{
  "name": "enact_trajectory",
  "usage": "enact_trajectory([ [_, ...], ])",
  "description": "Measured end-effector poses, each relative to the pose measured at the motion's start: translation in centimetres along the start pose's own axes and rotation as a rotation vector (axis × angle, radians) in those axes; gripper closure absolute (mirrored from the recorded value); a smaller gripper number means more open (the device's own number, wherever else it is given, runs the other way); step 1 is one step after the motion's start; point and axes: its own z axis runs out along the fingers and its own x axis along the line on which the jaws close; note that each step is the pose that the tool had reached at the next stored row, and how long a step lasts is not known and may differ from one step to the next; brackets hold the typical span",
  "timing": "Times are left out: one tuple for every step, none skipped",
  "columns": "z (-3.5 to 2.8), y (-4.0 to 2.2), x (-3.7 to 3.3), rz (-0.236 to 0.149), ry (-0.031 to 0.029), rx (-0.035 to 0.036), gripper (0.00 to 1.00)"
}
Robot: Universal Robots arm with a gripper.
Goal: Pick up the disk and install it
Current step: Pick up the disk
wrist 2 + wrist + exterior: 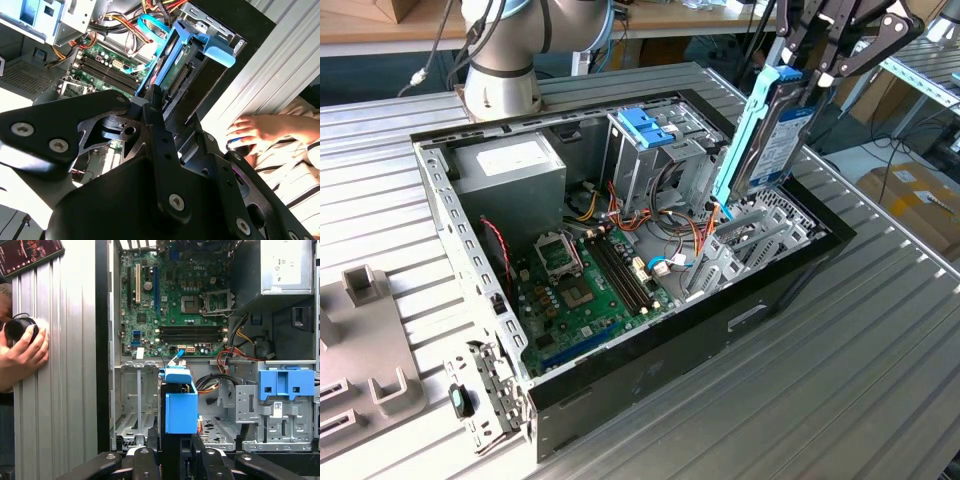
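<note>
The disk (782,135) hangs on edge over the open computer case (650,360), at the exterior view's right. It is grey metal framed by light-blue carrier rails, and its lower end sits just above the case's metal bays (745,245). My gripper (808,72) is shut on its upper end. In the first wrist view the disk's blue carrier (180,407) stands between the black fingers (145,460), next to an empty metal bay (135,405). The second wrist view looks along the disk (172,67) toward the motherboard.
Inside the case are a green motherboard (580,290), a grey power supply (515,165), coloured cables and a drive cage with a blue latch (645,125). A person's hand (22,350) rests on the ribbed table beside the case. Grey fixtures (370,370) lie at the exterior view's left.
</note>
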Motion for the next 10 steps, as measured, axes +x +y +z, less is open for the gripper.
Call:
enact_trajectory([
  [0.03, 0.0, 0.22, 0.0, 0.0001, 0.0, 0.65],
  [0.05, 0.0, 0.33, 0.0, 0.0002, 0.0, 0.65],
  [0.08, 0.0, 0.44, 0.0, -0.0001, 0.0, 0.65],
  [0.09, 0.0, 0.6, 0.0, 0.0001, 0.0, 0.65],
  [0.11, -0.01, 0.71, 0.0, 0.0001, 0.0, 0.65],
  [0.12, -0.01, 0.77, 0.0, 0.0001, 0.0, 0.65],
  [0.13, -0.01, 0.78, 0.0, 0.0, 0.0, 0.65],
  [0.12, -0.01, 0.78, 0.0, 0.0002, 0.0, 0.65],
  [0.12, -0.01, 0.79, 0.0, 0.0002, 0.0, 0.65],
  [0.12, -0.01, 0.79, 0.0, 0.0001, 0.0, 0.65],
])
